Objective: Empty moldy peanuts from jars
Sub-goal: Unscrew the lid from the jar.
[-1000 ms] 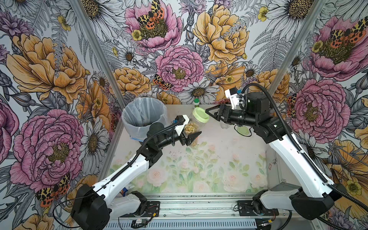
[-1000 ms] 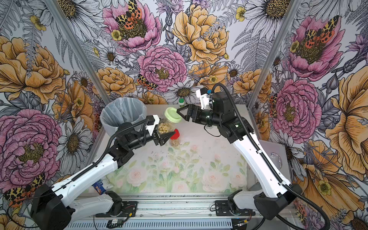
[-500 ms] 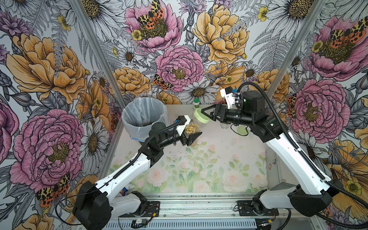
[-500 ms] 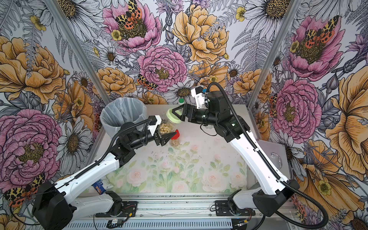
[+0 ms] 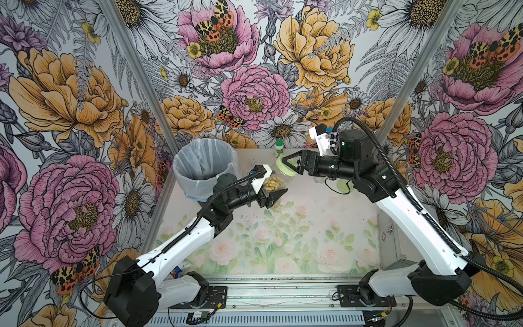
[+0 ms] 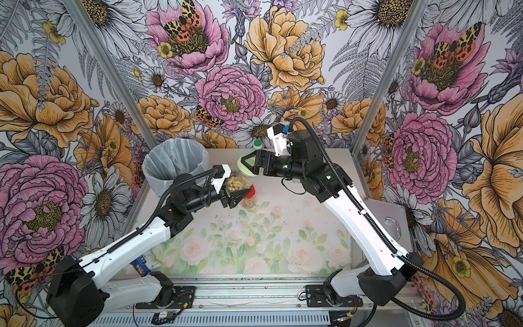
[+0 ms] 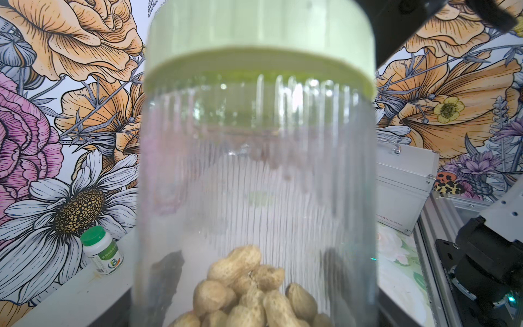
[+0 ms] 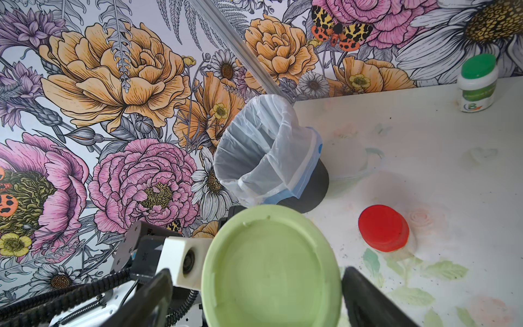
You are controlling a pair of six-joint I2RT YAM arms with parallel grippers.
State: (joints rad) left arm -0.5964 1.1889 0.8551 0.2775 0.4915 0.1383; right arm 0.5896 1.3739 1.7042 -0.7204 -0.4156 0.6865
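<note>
My left gripper (image 5: 272,193) is shut on a clear ribbed jar (image 5: 275,182) and holds it tilted above the table. The moldy peanuts (image 7: 249,294) lie heaped at the jar's bottom. Its pale green lid (image 8: 271,269) is on and faces my right gripper (image 5: 286,164). That gripper is open, with a dark finger on each side of the lid and a gap showing only at the left one. A narrower jar with a red lid (image 6: 249,194) stands on the table just beyond the left gripper, with peanuts inside. Through the glass the left fingers (image 7: 167,271) show as dark shapes.
A bin with a white liner (image 5: 198,158) stands at the back left, close behind the left arm. A small white bottle with a green cap (image 5: 279,147) sits by the back wall. A loose pale green lid (image 5: 343,185) lies under the right arm. A silver case (image 6: 387,220) is at the right edge.
My right gripper has moved left to the held jar, and its fingers now flank the lid. Its jaws have spread a little wider. The left arm and the jar have stayed in place.
</note>
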